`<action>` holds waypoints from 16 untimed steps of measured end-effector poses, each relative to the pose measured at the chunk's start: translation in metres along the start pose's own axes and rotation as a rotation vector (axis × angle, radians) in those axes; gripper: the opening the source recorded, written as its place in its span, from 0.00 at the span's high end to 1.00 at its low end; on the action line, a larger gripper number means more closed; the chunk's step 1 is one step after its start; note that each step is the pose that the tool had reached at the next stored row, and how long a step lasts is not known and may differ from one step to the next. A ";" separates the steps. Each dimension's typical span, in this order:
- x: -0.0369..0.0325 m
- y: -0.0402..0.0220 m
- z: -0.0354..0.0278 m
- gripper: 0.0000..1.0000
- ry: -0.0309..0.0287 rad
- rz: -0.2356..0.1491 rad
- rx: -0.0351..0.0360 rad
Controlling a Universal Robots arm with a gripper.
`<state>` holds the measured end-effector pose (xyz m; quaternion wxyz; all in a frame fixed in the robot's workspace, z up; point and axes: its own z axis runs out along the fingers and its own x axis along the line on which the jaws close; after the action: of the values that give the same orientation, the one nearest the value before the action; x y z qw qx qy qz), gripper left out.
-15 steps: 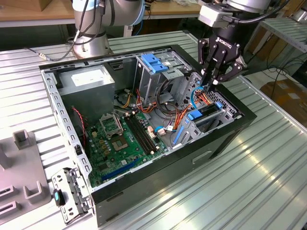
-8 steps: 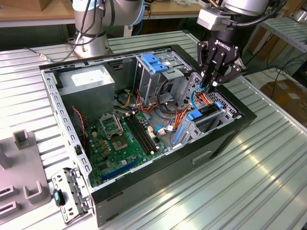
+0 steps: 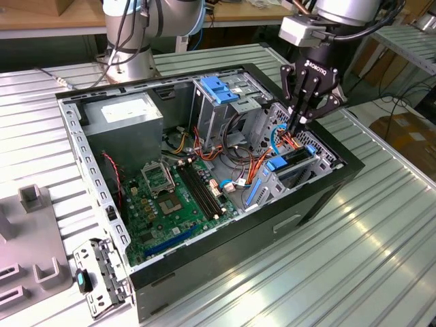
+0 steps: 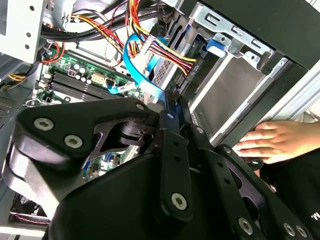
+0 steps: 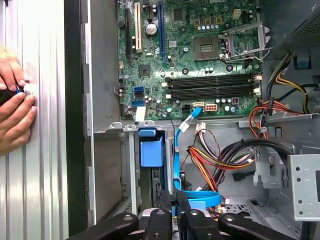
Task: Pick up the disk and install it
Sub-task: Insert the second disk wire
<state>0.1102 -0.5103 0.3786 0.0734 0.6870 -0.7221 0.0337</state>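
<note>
The disk (image 3: 291, 162) sits edge-up in the lower drive bay at the exterior view's right side of the open computer case (image 3: 327, 197), with blue carrier rails around it. Its blue tab (image 5: 151, 151) and thin edge (image 5: 158, 180) appear in the first wrist view. The grey flat face (image 4: 232, 87) in the second wrist view may be the disk or the bay wall. My gripper (image 3: 300, 125) hangs over the disk's cable end, fingers drawn together to a point and shut (image 4: 173, 102), (image 5: 175, 202). Whether the tips touch the disk is hidden. A blue flat cable (image 5: 178, 150) runs right beside them.
A blue-handled bracket (image 3: 219, 88) tops the grey drive cage. Bundles of coloured wires (image 3: 255, 167) crowd the bay. The motherboard (image 3: 170, 197) lies on the case floor. A person's hands (image 5: 12, 107) rest on the ribbed table beside the case wall. A loose metal bracket (image 3: 102, 276) lies outside the case.
</note>
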 end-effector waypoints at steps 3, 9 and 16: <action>-0.0001 -0.0001 0.0015 0.83 -0.0003 0.001 0.0045; 0.0153 -0.0013 0.0111 0.84 -0.0679 -0.001 0.0131; 0.0228 -0.0026 0.0237 0.84 -0.0702 -0.004 0.0135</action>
<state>0.1103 -0.5366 0.3585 0.0435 0.6897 -0.7226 0.0143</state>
